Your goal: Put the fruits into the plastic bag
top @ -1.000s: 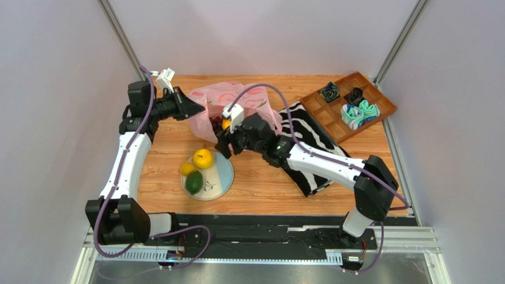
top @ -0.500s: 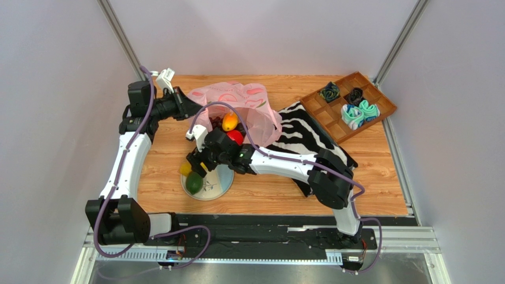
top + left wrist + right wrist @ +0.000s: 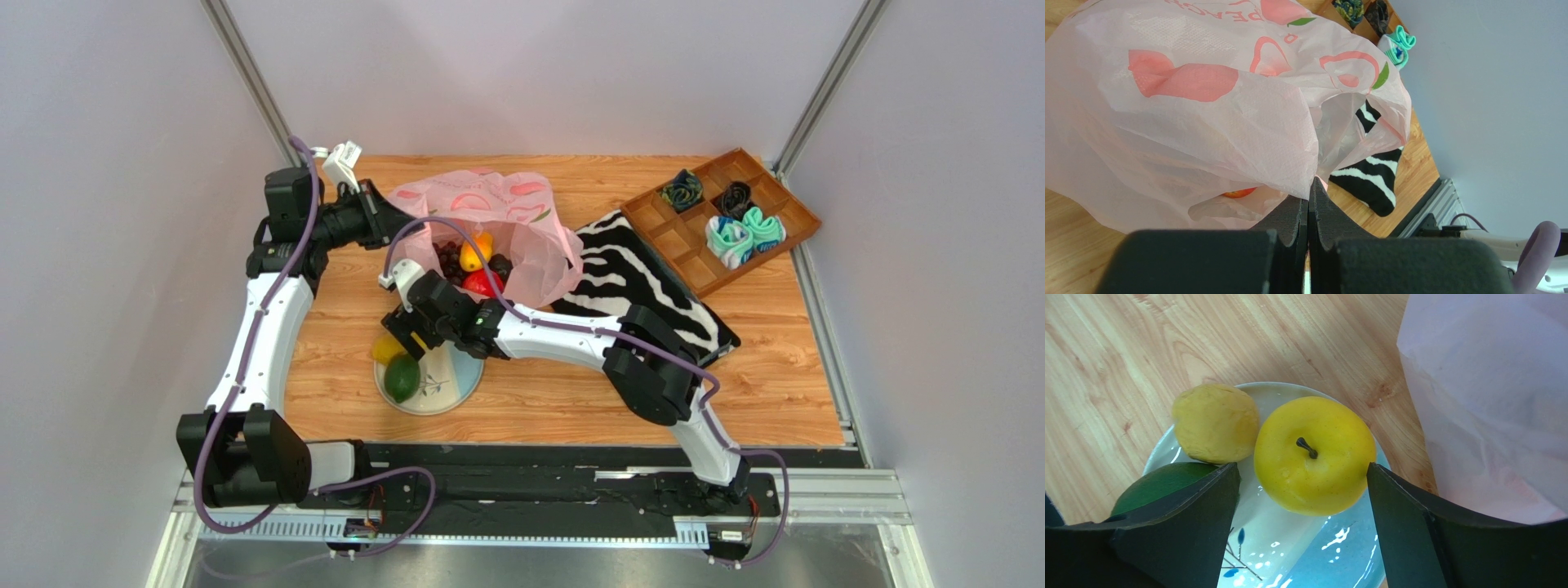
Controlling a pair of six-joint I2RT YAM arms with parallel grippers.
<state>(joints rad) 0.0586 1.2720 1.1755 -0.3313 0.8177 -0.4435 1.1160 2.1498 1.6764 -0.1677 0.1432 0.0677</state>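
The pink plastic bag (image 3: 521, 208) stands open at the table's back, and my left gripper (image 3: 395, 226) is shut on its rim (image 3: 1310, 187). Inside it lie an orange-yellow mango (image 3: 476, 251), a red fruit (image 3: 483, 282) and dark grapes (image 3: 450, 260). A pale blue plate (image 3: 456, 377) in front of the bag holds a smooth yellow apple (image 3: 1315, 454), a rougher lemon (image 3: 1215, 422) and a green oval fruit (image 3: 1161, 484). My right gripper (image 3: 1301, 471) hangs open just above the plate, one finger on each side of the smooth apple. In the top view that arm hides this apple.
A zebra-striped cloth (image 3: 644, 288) lies right of the bag, partly under my right arm. At the back right is a wooden compartment tray (image 3: 785, 208) with rolled cloth bundles (image 3: 736, 235). Metal frame posts rise at both back corners.
My right arm has swung from the bag's mouth down and left to the plate, its jaws widening. The mango already lay in the bag. The left arm is unmoved.
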